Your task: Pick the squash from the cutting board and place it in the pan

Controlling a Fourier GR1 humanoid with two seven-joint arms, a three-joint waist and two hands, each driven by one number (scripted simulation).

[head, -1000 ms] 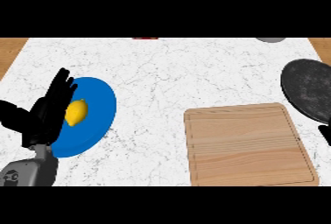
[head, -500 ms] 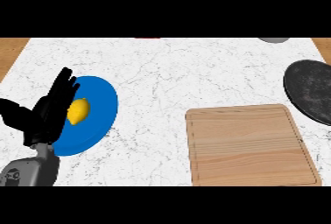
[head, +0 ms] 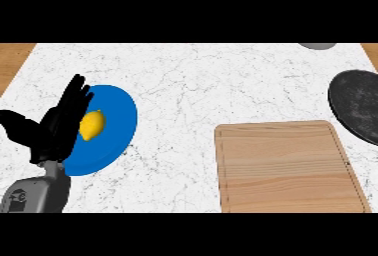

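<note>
My left hand (head: 55, 130) is wide open at nine o'clock. The wooden cutting board (head: 288, 167) shows no squash, so I should look first.

White marble counter top (head: 199, 80) with fine grey veining, filling most of the head view under even light with hardly any shadow. Strips of brown wood surface show beyond its far corners, one (head: 15, 55) ahead of the hand at the left, the other (head: 369, 49) far to that hand's right. A small grey object (head: 317, 45), possibly a bowl's rim, is cut by the far edge.
</note>
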